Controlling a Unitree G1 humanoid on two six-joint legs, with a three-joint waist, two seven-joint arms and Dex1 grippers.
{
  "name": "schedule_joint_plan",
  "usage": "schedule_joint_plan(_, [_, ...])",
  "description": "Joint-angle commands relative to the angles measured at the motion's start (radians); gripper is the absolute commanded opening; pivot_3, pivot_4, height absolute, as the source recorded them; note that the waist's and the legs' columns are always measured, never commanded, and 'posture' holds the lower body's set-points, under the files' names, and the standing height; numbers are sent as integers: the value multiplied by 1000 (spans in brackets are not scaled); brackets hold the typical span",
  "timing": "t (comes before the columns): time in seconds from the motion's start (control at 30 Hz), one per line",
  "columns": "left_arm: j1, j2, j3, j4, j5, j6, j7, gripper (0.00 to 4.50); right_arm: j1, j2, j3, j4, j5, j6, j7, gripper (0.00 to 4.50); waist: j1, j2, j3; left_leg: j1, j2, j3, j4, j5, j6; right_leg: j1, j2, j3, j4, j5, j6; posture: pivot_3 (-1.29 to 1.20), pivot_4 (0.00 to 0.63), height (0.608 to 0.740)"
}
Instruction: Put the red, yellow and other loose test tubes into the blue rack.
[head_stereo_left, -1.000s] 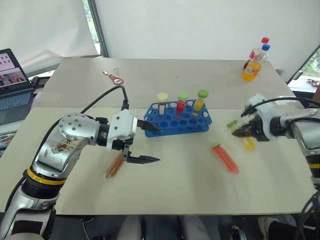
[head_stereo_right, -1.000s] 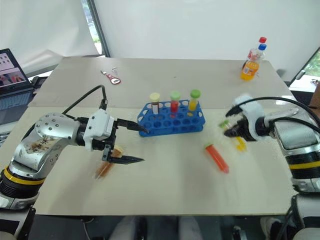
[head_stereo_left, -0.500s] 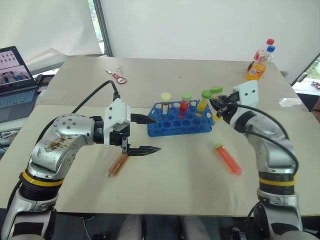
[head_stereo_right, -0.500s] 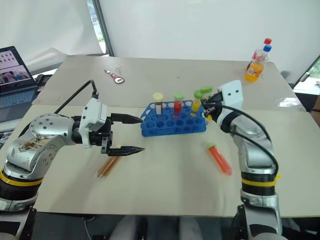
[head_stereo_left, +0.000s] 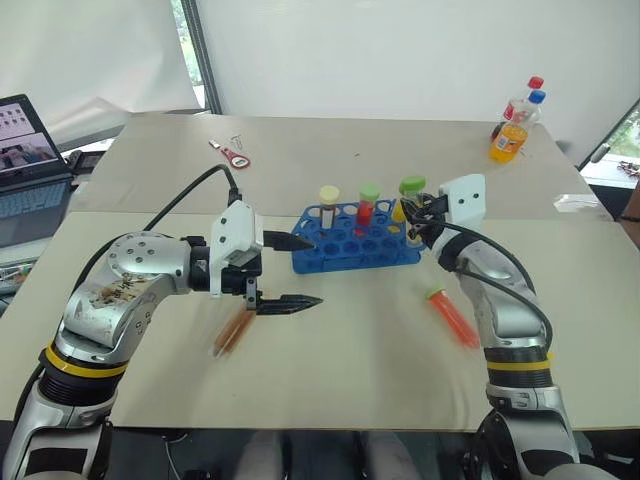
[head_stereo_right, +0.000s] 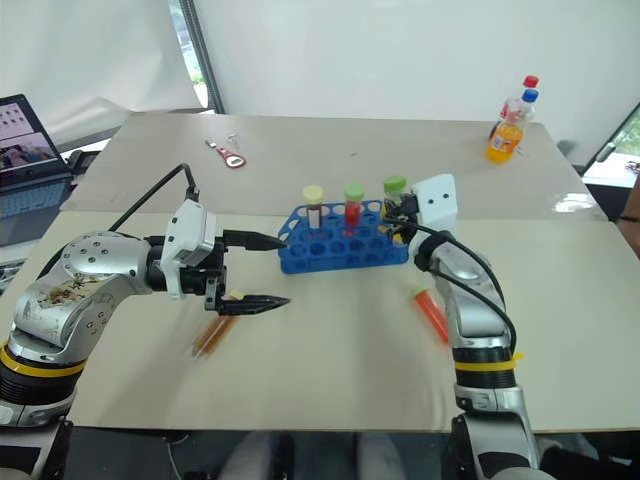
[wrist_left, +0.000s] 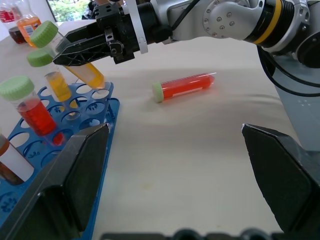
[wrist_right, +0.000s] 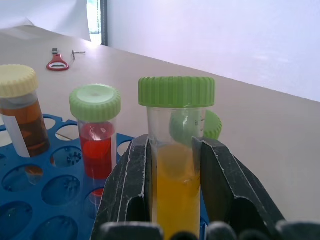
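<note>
The blue rack stands mid-table with a yellow-capped brown tube, a green-capped red tube and a green-capped yellow tube upright in it. My right gripper is shut on another green-capped yellow tube, holding it slightly tilted over the rack's right end, its lower end close to the holes. A red tube with a green cap lies on the table right of the rack. An orange tube lies under my left gripper, which hangs open and empty left of the rack.
Two drink bottles stand at the far right corner. A red-handled tool lies at the far left of the table. A laptop sits off the table's left side.
My right gripper has swung left from the table's right side to the rack's right end, turning the yellow tube nearly upright. The left gripper has stayed in place, rolling slightly.
</note>
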Motion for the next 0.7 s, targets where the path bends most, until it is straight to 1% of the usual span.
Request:
schedule_joint_plan(0.03, [-3,-7,22,-11,-21,14,18,4500,2,20,11,1,-16,-44,-31,961,-1,0,0,0,0,0,0,0,0,0,0,0,0,0,0,0,150,740])
schedule_joint_plan(0.27, [-11,-37,28,-5,-30,36,50,4500,23,70,9,36,-29,-109,-98,961,-3,0,0,1,0,0,0,0,0,0,0,0,0,0,0,0,150,740])
schedule_joint_plan(0.43, [-10,-56,25,-10,-29,47,74,4500,70,114,5,41,-50,-198,-166,961,-5,0,0,1,0,0,0,0,0,0,0,0,1,0,0,0,150,740])
schedule_joint_plan(0.53, [-10,-69,24,-15,-31,58,93,4500,103,192,-11,30,-24,-207,-235,961,-6,0,0,1,0,-1,0,0,0,1,0,0,1,0,0,0,150,740])
schedule_joint_plan(0.57, [-12,-73,23,-14,-31,61,99,4500,112,212,-12,35,-20,-243,-243,961,-6,0,-1,1,0,-2,0,0,0,1,0,0,1,0,0,0,150,740])
schedule_joint_plan(0.7, [-16,-84,20,-11,-26,63,111,4500,126,249,2,44,-36,-267,-262,960,-15,0,0,2,0,-7,0,0,0,1,0,0,2,0,0,0,150,740])
